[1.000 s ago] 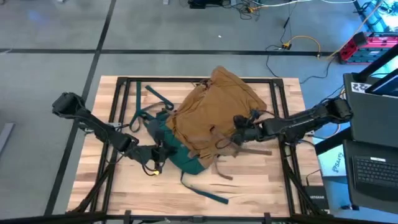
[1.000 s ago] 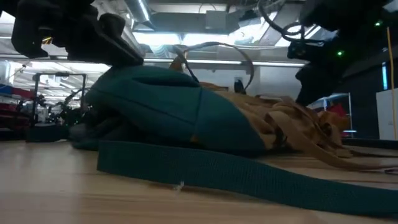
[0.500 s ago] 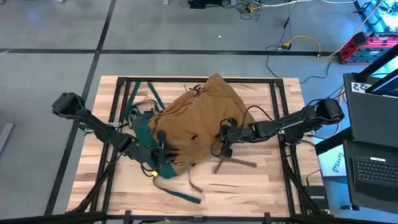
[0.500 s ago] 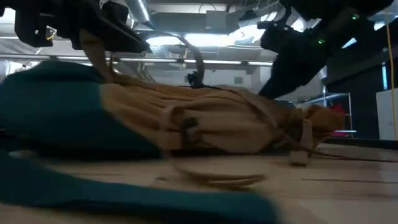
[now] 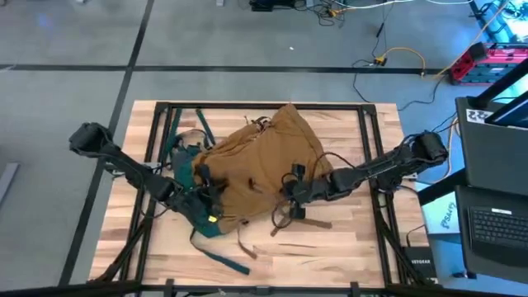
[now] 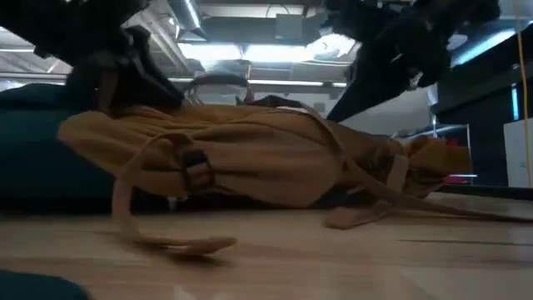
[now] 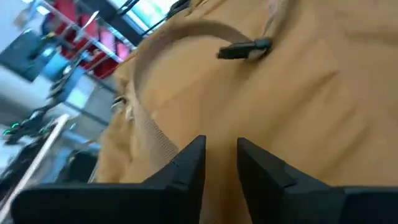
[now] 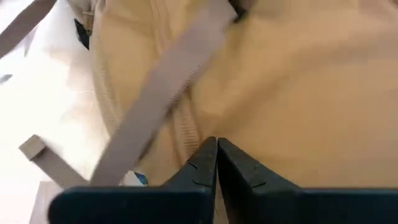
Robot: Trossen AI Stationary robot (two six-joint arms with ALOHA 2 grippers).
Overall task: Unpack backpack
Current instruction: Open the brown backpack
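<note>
Currently I have the backpack (image 5: pixel 256 169) lying flat in the middle of the table (image 5: pixel 346 247), tan side up, with its dark teal base and back panel showing at the edge nearest the left arm.

Left gripper (image 5: pixel 204 191): at the teal end of the pack. In the left wrist view its fingers (image 7: pixel 186 163) stand slightly apart with tan cloth between them; I judge a fold is pinched there.

Right gripper (image 5: pixel 295 188): at the opposite edge of the pack. In the right wrist view its fingers (image 8: pixel 200 163) are pressed together, tips on the cloth beside a flat webbing strap (image 8: pixel 155 93). Whether a fold is caught between them I cannot tell.

Handling, as I judge it:
- The body is soft woven fabric. It wrinkles and sags and will not hold its shape when lifted.
- It looks light for its bulk, but any contents will shift the load.
- The cloth is not slippery; a pinch on a fold should hold.
- Take hold at seams, the opening edge or the webbing, not mid-panel.

Loose straps trail over the wood. One carries a dark buckle (image 6: pixel 193 167). These can snag a finger.
</note>
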